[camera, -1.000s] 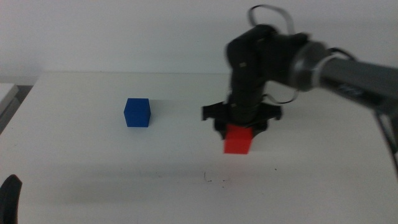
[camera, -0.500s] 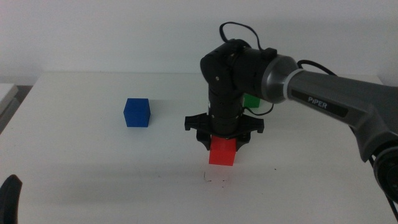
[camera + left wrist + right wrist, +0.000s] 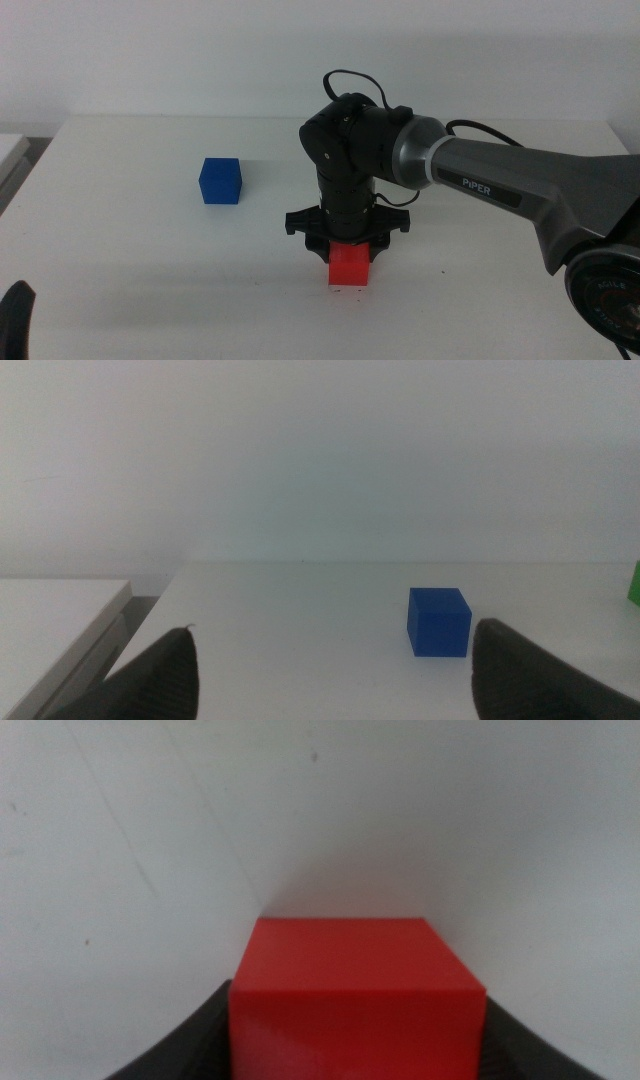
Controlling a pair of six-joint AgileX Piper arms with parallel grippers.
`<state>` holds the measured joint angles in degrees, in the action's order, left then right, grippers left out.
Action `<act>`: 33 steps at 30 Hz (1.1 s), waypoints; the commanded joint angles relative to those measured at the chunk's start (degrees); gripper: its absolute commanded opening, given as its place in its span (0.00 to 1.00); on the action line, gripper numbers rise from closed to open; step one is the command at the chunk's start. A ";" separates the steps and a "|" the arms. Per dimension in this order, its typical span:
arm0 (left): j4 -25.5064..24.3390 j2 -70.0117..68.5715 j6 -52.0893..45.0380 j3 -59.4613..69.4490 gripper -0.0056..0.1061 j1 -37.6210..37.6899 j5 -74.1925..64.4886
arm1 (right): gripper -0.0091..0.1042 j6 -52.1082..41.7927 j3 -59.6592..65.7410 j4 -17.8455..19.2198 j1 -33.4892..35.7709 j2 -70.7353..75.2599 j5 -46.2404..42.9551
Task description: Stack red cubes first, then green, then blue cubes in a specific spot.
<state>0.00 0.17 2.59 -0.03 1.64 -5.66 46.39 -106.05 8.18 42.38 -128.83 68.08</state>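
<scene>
My right gripper (image 3: 350, 243) points straight down at the table's front middle and is shut on the red cube (image 3: 351, 266). In the right wrist view the red cube (image 3: 355, 985) fills the space between the jaws, right at the white tabletop. The scribbled spot is partly covered by the cube; I cannot tell if the cube rests on the table. The blue cube (image 3: 221, 181) sits free at the left and also shows in the left wrist view (image 3: 439, 622). The green cube is hidden behind the right arm in the middle view; only its edge (image 3: 635, 582) shows in the left wrist view. My left gripper (image 3: 332, 628) is open and waits at the front left corner (image 3: 15, 320).
The right arm (image 3: 500, 185) reaches in from the right across the table. The white table (image 3: 150, 260) has its left edge next to a lower white surface (image 3: 50, 620). A white wall stands behind.
My right gripper has carried the red cube to the left and toward the front, then down over the scribbled spot. The arm now hides the green cube. The blue cube and left gripper have not moved.
</scene>
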 commanded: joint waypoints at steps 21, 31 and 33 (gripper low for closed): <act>0.31 -0.17 0.50 0.03 0.89 -0.18 0.76 | 0.90 -5.87 -0.31 7.85 1.97 12.84 1.88; 0.31 -0.17 0.50 0.03 0.89 -0.18 0.76 | 0.90 -18.65 -15.47 11.22 -10.06 5.80 1.81; 0.31 -0.17 0.50 0.03 0.89 -0.18 0.76 | 0.90 -20.80 -20.49 11.10 -11.68 1.39 1.88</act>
<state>0.00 0.17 2.59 -0.03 1.64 -5.66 28.08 -123.05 19.00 32.15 -124.81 69.62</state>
